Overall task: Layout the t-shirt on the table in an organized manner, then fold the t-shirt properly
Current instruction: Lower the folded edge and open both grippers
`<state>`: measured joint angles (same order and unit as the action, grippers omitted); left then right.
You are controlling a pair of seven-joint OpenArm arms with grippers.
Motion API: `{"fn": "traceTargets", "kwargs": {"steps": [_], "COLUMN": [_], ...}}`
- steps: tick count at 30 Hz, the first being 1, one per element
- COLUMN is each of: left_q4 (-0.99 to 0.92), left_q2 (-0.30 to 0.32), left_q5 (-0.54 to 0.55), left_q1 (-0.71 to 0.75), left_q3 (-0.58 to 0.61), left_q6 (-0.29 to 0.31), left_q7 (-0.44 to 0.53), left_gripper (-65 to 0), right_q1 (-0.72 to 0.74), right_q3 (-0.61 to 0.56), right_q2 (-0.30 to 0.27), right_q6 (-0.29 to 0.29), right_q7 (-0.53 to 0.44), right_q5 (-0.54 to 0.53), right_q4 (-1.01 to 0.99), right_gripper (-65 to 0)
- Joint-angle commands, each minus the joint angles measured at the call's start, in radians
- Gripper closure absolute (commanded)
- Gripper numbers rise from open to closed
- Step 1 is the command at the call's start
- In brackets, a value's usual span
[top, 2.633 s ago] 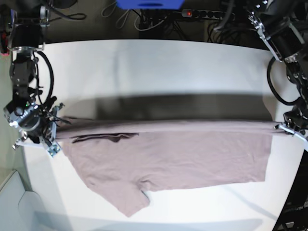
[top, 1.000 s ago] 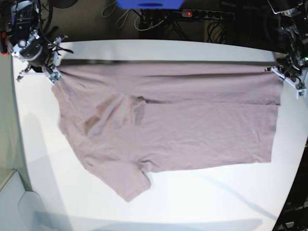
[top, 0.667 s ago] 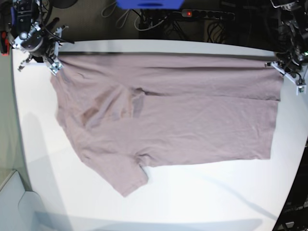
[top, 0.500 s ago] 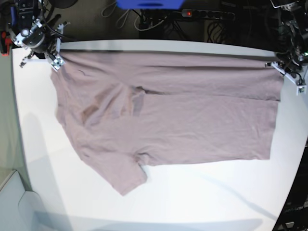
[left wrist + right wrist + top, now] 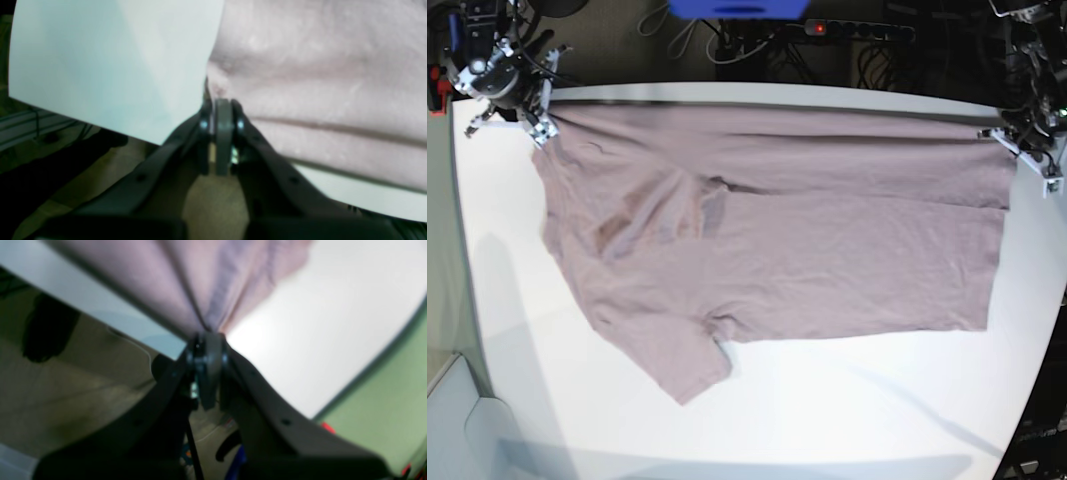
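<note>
Stretching across the large, smooth white desk (image 5: 757,420), the plain dusty-pink cotton t-shirt (image 5: 807,250) is laid with its long axis running left to right in the base view. Its straight hem is seen at that view's right and one short sleeve (image 5: 689,362) points toward the near-left. The far edge is held taut along the desk's far side. The left tool (image 5: 220,111) is clamped together on the cloth's far-right corner; the right tool (image 5: 206,343) is pinched on gathered fabric at the far-left corner.
</note>
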<state>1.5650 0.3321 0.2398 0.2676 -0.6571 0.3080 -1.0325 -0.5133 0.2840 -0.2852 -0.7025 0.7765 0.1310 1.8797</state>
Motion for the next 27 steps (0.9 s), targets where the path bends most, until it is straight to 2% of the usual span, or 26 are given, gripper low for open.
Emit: {"fn": "traceTargets", "kwargs": {"steps": [1,3,7,10,17,22,24,27], "left_q4": [0.018,0.018,0.018,0.018,0.120,0.229,0.249,0.249], "left_q2": [0.019,0.019,0.023,0.023,0.022,0.015,0.015,0.015], "left_q5": [-0.006,-0.007,0.000,0.000,0.002,0.002,0.002,-0.006], "left_q1": [-0.001,0.006,0.017,0.017,0.032,0.031,0.026,-0.018], "left_q3": [-0.003,-0.008,-0.008,-0.008,-0.013,-0.096,-0.122,-0.163], "left_q6": [-0.003,-0.003,-0.003,-0.003,-0.003,-0.003,-0.005,-0.005], "left_q7": [0.007,0.007,0.007,0.007,0.007,0.007,0.007,0.007], "left_gripper": [-1.1,-5.3,-23.5,-32.8,-33.5,-33.7,-33.7,-33.7], "right_q1": [0.002,0.011,0.011,0.014,0.041,0.098,0.138,0.235], "right_q3": [0.021,0.041,0.076,0.096,0.145,0.208,0.202,0.194], "right_q2": [-0.007,-0.006,-0.006,-0.006,-0.006,-0.018,-0.033,-0.022], "right_q6": [0.004,0.004,0.004,0.004,0.004,0.004,0.004,0.004], "right_q7": [0.004,0.004,-0.002,-0.002,0.002,0.004,0.004,0.004], "right_q5": [0.011,0.011,0.011,0.011,0.011,0.015,0.039,0.115], "right_q4": [0.016,0.019,0.021,0.021,0.021,0.016,0.013,0.008], "right_gripper": [-2.8,-10.2,-26.8,-31.0,-31.0,-31.4,-31.5,-32.7]}}
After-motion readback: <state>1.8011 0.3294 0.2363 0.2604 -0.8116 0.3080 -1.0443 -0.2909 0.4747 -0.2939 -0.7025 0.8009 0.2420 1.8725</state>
